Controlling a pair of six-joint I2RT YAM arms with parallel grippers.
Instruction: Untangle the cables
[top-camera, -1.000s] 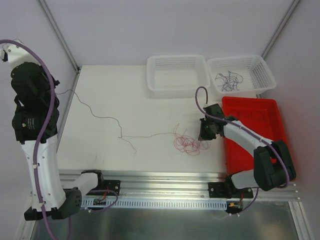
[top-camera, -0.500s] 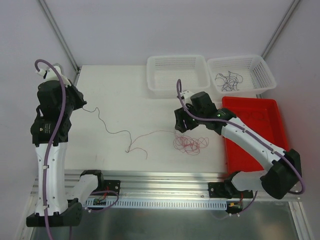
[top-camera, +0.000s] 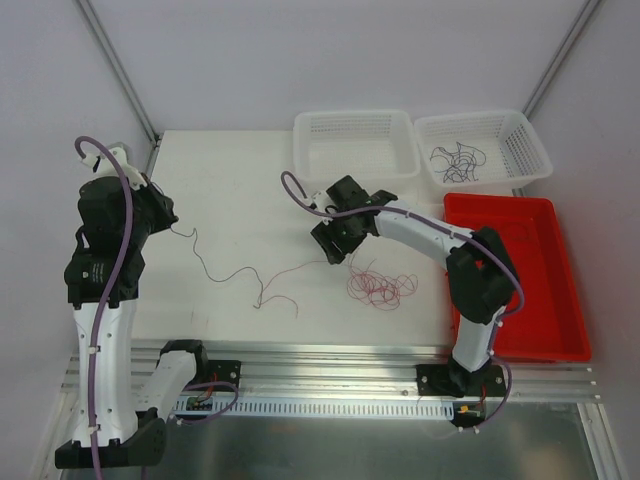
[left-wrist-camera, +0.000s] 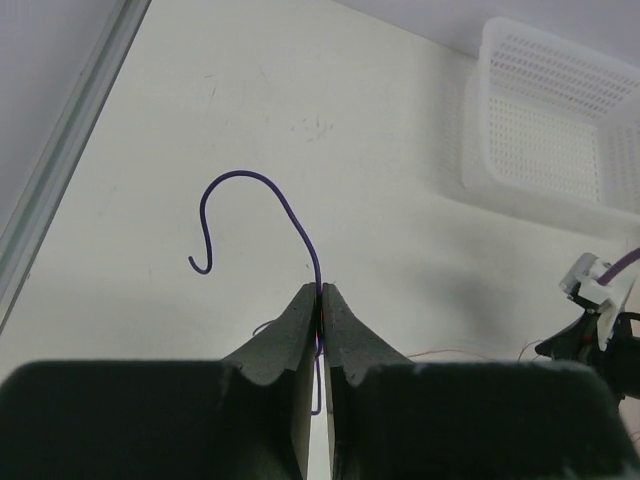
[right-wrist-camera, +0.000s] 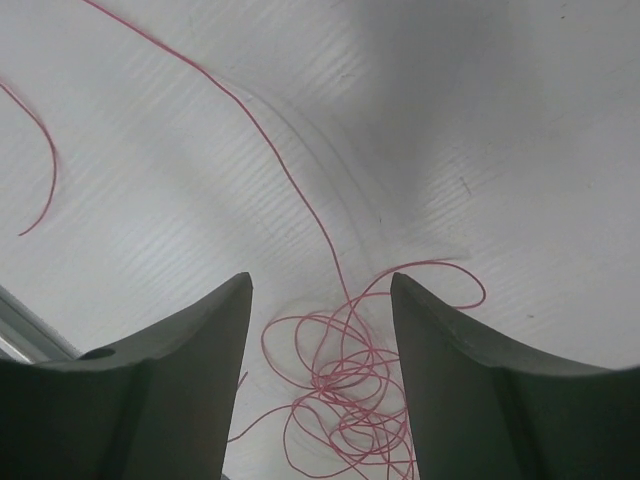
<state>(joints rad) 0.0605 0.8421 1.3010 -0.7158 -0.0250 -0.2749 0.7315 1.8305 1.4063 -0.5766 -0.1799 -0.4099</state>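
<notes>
A thin purple cable (left-wrist-camera: 262, 180) curls up in a hook from my left gripper (left-wrist-camera: 321, 292), which is shut on it. From above, the left gripper (top-camera: 168, 216) is held over the table's left side, and the purple cable (top-camera: 222, 279) trails slack from it across the table. It meets a long red strand that leads to a tangle of red cable (top-camera: 380, 287) loops. My right gripper (top-camera: 335, 240) hovers open just left of that tangle and holds nothing. In the right wrist view the red loops (right-wrist-camera: 345, 375) lie on the table below the open right gripper (right-wrist-camera: 320, 290).
At the back stand a bare white basket (top-camera: 355, 150) and a second white basket (top-camera: 527, 150) holding black wires (top-camera: 458, 158). A red tray (top-camera: 510, 290) lies at the right. A metal rail runs along the near edge.
The right gripper opened, let go at the red tangle and moved up and to the left. The left arm came down and inward with the purple cable, which now lies slacker.
</notes>
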